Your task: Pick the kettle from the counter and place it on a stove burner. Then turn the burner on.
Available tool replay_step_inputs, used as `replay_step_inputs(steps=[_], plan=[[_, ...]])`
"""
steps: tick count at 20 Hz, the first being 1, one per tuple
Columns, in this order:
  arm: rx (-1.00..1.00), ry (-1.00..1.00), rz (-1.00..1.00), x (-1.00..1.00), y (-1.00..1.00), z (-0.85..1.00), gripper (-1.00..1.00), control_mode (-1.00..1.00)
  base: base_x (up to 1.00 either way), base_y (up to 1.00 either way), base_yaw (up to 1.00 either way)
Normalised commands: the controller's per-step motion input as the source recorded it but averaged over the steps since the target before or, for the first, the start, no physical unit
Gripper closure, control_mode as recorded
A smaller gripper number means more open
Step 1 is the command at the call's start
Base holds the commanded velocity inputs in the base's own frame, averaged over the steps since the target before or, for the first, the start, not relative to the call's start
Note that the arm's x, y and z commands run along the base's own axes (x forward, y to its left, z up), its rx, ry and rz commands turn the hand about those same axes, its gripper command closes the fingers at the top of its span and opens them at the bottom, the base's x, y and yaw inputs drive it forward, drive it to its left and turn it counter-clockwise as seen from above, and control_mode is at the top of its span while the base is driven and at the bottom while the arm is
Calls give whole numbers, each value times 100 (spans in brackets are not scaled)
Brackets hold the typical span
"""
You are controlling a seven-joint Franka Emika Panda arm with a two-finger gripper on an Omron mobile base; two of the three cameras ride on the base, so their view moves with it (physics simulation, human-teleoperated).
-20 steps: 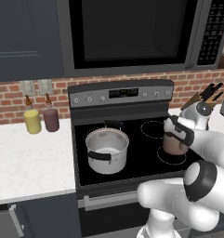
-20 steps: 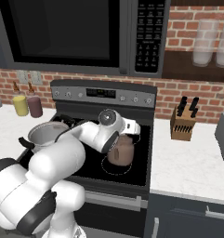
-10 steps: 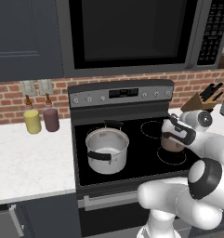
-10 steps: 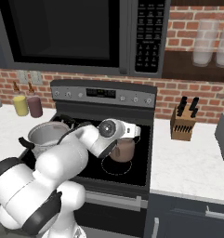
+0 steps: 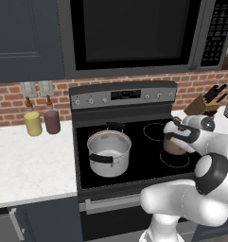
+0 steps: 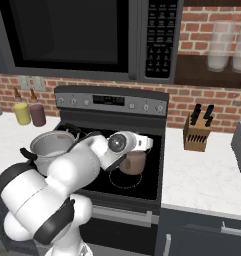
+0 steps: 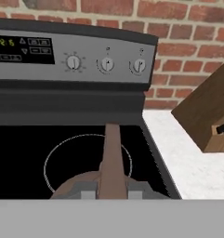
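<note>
Two jaws are clamping the kettle [image 5: 174, 145] handle; centre it over the front stove burner [image 5: 175, 159], lowering level before releasing.

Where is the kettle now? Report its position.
The kettle sits on the cooktop's front right stove burner, right of the silver pot, with the tool shut on its handle.

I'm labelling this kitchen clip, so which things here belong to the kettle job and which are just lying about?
Part of the job:
- kettle, held by its handle in the closed jaws
- gripper
- front right stove burner
- stove knobs
- counter

Just lying about:
- silver pot
- knife block
- two jars
- microwave
</note>
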Motion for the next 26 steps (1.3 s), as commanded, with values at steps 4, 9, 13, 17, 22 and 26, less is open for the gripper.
replay_step_inputs(steps=[4,9,13,17,22,26], plan=[[0,0,0,0,11,-80,100,-100,0,0,0],[1,0,0,-11,8,-41,100,-100,0,0,0],[0,0,0,-24,1,-11,100,-100,0,0,0],[0,0,0,-40,3,-19,100,-100,0,0,0],[0,0,0,-14,5,-12,100,-100,0,0,0],[0,0,0,-1,14,-14,100,-100,0,0,0]])
